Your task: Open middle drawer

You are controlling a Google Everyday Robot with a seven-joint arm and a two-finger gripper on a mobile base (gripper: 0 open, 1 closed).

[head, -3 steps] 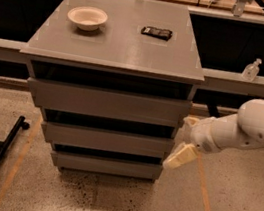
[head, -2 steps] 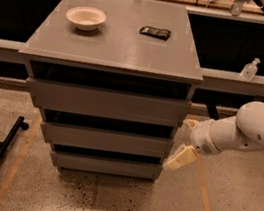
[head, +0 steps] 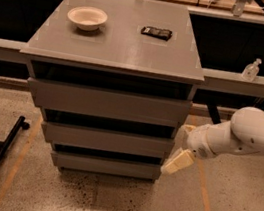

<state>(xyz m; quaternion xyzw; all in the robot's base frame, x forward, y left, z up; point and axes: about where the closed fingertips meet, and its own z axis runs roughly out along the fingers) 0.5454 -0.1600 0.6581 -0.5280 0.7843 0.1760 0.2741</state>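
Hovering gripper, right of middle drawer

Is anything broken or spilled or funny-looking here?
Nothing stands out. The round white bowl sits upright and the dark packet lies flat on the grey three-drawer cabinet. The cream gripper hangs beside the right end of the middle drawer.

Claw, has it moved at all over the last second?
Yes, slightly. The claw has sunk a little along the right edge of the cabinet, from level with the middle drawer toward the bottom drawer.
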